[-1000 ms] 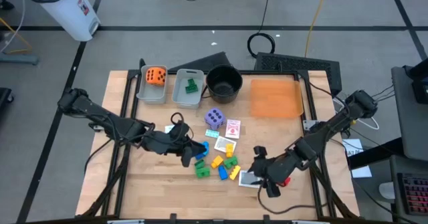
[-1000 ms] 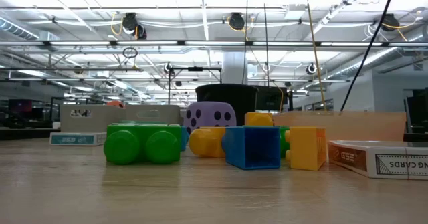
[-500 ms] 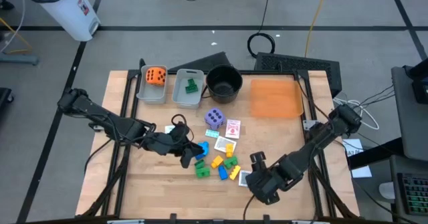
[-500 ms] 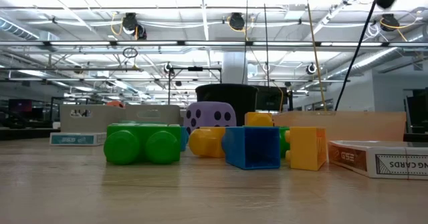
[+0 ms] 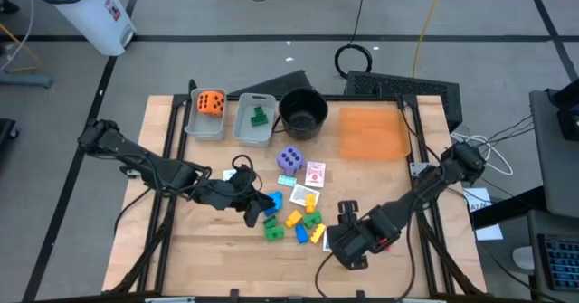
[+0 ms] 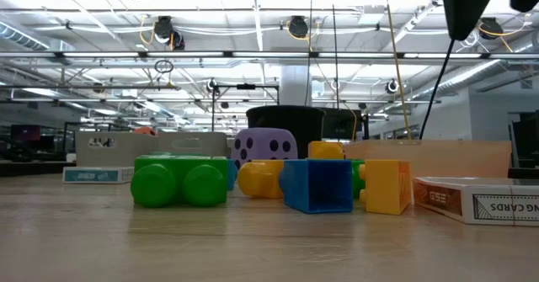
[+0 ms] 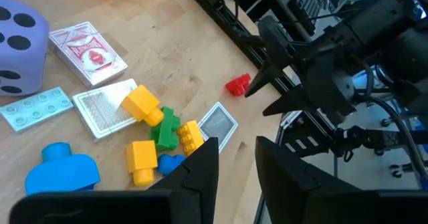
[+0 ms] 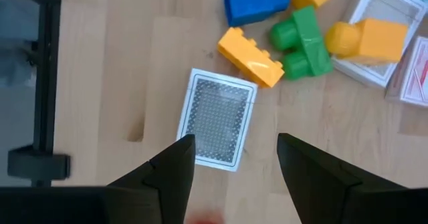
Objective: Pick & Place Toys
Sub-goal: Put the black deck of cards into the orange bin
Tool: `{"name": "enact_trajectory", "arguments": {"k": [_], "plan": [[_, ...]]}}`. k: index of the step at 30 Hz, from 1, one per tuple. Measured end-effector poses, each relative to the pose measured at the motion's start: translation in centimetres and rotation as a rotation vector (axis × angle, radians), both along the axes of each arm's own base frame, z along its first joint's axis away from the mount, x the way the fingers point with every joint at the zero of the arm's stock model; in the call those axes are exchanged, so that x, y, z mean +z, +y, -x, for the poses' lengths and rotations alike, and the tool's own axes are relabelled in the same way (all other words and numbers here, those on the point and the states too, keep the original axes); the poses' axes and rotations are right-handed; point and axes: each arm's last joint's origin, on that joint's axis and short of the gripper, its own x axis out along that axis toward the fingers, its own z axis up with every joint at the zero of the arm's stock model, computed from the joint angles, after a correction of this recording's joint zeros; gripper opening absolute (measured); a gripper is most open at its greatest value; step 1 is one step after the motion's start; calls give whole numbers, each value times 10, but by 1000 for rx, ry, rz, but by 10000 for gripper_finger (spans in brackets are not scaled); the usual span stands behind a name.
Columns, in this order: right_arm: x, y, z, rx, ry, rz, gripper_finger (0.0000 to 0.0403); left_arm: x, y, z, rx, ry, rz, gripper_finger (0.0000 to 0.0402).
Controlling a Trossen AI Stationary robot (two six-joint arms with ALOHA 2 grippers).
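Observation:
A loose heap of toys lies mid-table: blue, yellow and green blocks [image 5: 291, 220], a purple die [image 5: 289, 159] and picture cards [image 5: 314, 174]. One card [image 8: 217, 119] lies flat on the wood, apart from the heap. My right gripper [image 8: 235, 158] hangs above it, open and pointing steeply down, with a finger on either side and clear of it. A red block [image 7: 237, 85] lies beside that gripper. My left gripper [image 7: 237, 167] hovers left of the heap, slightly open, with nothing between its fingers. An orange die [image 5: 211, 102] and a green block [image 5: 259, 116] sit in the grey bins.
Two grey bins [image 5: 223, 129] and a round black pot [image 5: 302, 111] stand along the far edge. An orange mat [image 5: 373, 131] lies at the far right. A card box [image 6: 476, 199] rests on the table. Bare wood shows along the near edge.
My right gripper has tipped from a shallow slant to point steeply down. It has shifted a little toward the table's left, coming over the lone card.

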Motion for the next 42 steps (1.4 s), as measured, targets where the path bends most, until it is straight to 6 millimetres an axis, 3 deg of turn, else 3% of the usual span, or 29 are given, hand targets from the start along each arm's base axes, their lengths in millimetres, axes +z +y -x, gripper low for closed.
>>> {"name": "enact_trajectory", "arguments": {"k": [6, 18, 23, 34, 42], "plan": [[0, -5, -4, -84, 3, -22, 253, 0, 0, 0, 1, 0, 1, 104], [-4, -5, -4, -88, -11, -35, 339, 0, 0, 0, 1, -1, 2, 104], [-28, -3, -4, -100, 15, -127, 357, 0, -1, 0, 1, -1, 6, 104], [-80, -8, 8, -150, 40, -191, 359, 0, -2, 1, -2, -1, 6, 104], [-101, -12, 14, -200, 34, -213, 359, 0, -2, 1, -1, -1, 8, 104]]}}
